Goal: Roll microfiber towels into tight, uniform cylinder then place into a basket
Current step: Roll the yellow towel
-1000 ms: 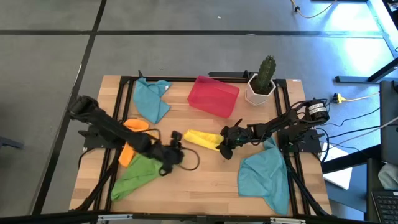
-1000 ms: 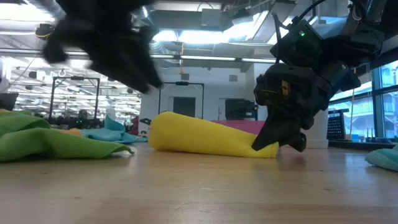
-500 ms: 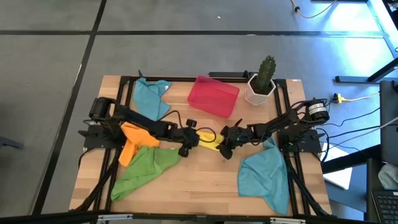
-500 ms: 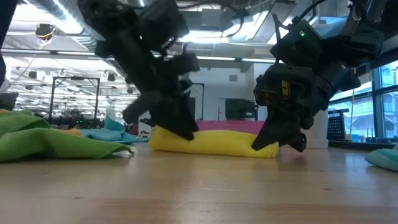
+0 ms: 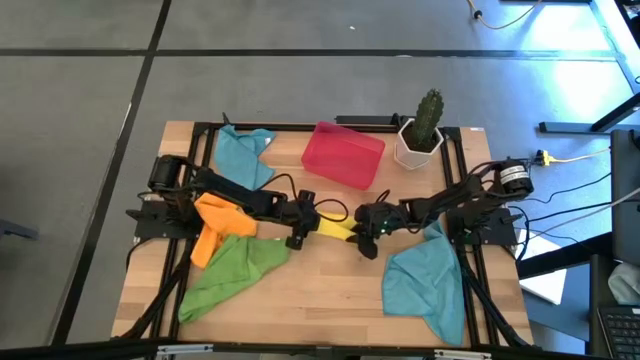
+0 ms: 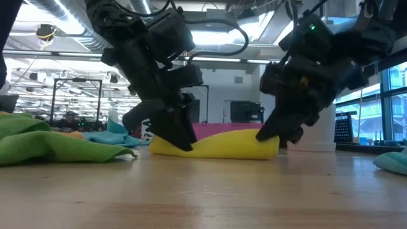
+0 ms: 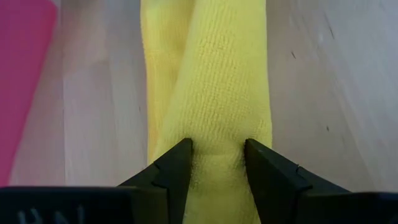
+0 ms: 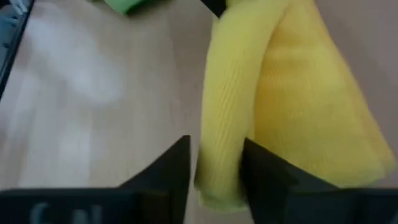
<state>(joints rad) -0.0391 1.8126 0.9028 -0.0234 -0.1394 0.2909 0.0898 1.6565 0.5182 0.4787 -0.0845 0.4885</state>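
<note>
Now, taking the yellow roll point(image 5: 336, 228) at mid-table as the landmark and going from left to right: far to its left lies an orange towel point(image 5: 222, 216), with a green towel point(image 5: 228, 272) spread just below it and touching it. A teal towel point(image 5: 245, 158) lies up and to the left of the roll, near the table's point(image 5: 320, 300) back edge.

The left end effector point(image 5: 300, 228) sits at the roll's left end. In the left wrist view its fingers point(image 7: 171, 171) stand part open on either side of the yellow cloth, not yet grasping that end. In the low view the roll rests flat on the wood.

The red basket point(image 5: 343, 155) stands behind the roll, well apart from it, and a cactus pot point(image 5: 420, 140) stands to the basket's right.

The right end effector point(image 5: 366, 228) is at the roll's right end. In the right wrist view its fingers point(image 8: 169, 168) flank a fold of the yellow cloth; I cannot tell whether they clamp it or stand loose around it.

A second, larger teal towel point(image 5: 425, 280) lies to the lower right of the roll, near the table's right edge.
</note>
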